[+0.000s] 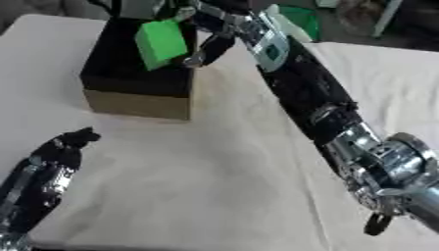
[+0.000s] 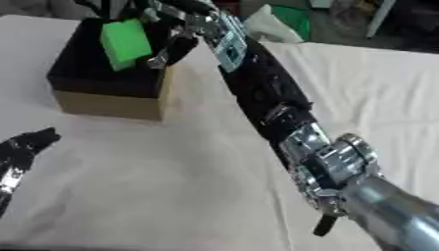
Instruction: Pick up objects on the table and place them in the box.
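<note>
Green block [image 1: 160,43] over box [image 1: 137,83], right hand [image 1: 206,37] fingers blurred

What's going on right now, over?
Right robot hand holding green block over box. Left robot hand idle, low left. Nothing in the way.

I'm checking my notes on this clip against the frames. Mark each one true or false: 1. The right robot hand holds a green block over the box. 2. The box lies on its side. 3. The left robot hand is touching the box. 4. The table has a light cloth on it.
1. True: the right robot hand holds the green block over the box.
2. False: it stands upright, opening upward.
3. False: the left robot hand is low on the left, apart from the box.
4. True: a light cloth covers the table.
</note>
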